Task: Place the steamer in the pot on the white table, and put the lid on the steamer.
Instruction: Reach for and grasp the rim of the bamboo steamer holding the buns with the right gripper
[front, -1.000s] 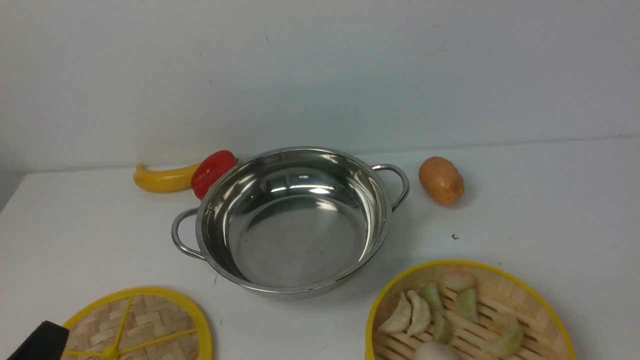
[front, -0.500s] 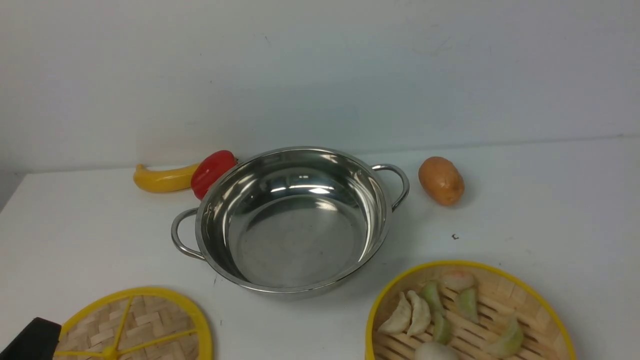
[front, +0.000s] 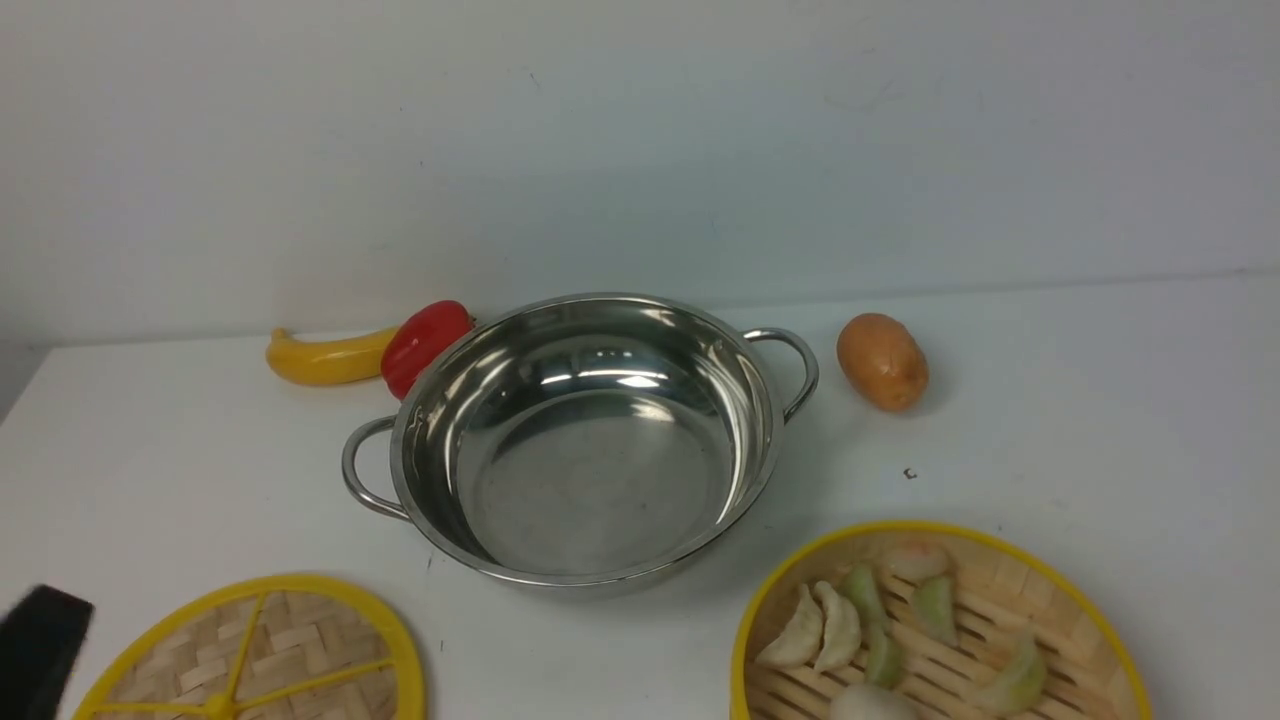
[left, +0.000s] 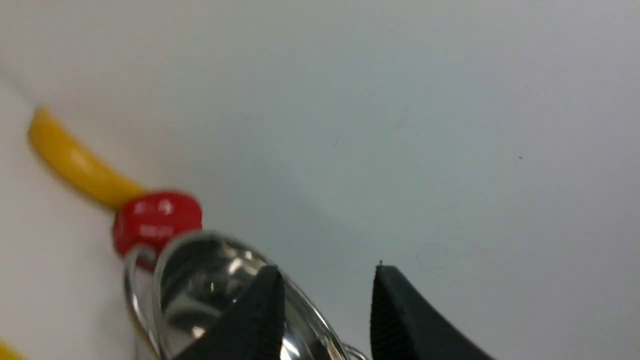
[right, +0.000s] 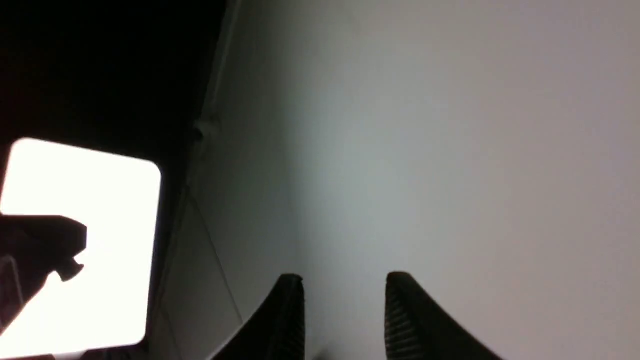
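At lower left, the left jaws stood apart, gripping nothing, near the lid on the tabletop. A banana and red pepper lay upper left of the empty pot at centre. The steamer, holding dumplings, sat lower right, below a potato. The right jaws, outside the front view, stood apart, empty.

Front camera looks forward and down over the bench; it and the left wrist's nearer, tilted view share the pot.
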